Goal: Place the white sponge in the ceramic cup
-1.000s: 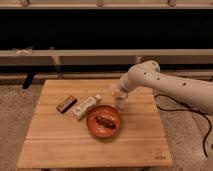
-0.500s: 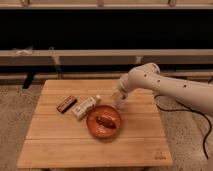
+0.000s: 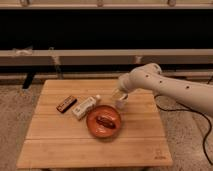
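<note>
On the pale wooden slatted table (image 3: pixel 60 145) in front of dark shelving, the small whitish ceramic cup (image 3: pixel 120 103) is standing upright just right of the wide orange-brown bowl (image 3: pixel 103 121), likely so it is taking a drop from above. The gripper (image 3: pixel 120 95) is hovering directly over the cup's mouth; the white sponge is not separately visible, presumably at the claw or already inside.

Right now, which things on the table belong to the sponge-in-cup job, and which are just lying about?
Job:
- ceramic cup, behind the bowl
- tool, right above the cup
- white sponge: hidden, cannot tell where

Lying about:
- orange-brown bowl with something brown inside
- white capped pack
- dark brown bar
</note>
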`<action>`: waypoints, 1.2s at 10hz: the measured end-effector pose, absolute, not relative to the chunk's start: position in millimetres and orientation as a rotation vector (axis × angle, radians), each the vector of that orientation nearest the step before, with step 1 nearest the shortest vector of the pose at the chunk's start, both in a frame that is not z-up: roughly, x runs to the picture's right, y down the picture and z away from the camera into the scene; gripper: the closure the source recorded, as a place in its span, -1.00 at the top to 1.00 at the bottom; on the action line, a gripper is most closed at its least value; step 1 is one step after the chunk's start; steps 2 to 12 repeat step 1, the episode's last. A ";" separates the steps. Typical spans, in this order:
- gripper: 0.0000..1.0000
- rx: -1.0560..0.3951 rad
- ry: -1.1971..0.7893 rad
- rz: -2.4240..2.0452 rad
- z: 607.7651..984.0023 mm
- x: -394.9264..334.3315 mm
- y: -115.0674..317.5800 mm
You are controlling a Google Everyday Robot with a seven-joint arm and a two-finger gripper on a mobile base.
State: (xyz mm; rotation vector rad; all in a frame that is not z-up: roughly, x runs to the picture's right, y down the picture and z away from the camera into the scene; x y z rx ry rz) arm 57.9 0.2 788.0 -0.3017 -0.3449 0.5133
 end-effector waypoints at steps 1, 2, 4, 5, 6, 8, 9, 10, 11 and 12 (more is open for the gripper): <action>0.60 -0.301 -0.344 0.515 787.8 59.0 -0.1; 0.60 -0.301 -0.344 0.515 787.8 59.0 -0.1; 0.60 -0.301 -0.344 0.515 787.8 59.0 -0.1; 0.60 -0.301 -0.344 0.515 787.8 59.0 -0.1; 0.60 -0.301 -0.344 0.515 787.8 59.0 -0.1; 0.60 -0.301 -0.344 0.515 787.8 59.0 -0.1; 0.60 -0.301 -0.344 0.515 787.8 59.0 -0.1; 0.60 -0.301 -0.344 0.515 787.8 59.0 -0.1; 0.60 -0.301 -0.344 0.515 787.8 59.0 -0.1; 0.60 -0.301 -0.344 0.515 787.8 59.0 -0.1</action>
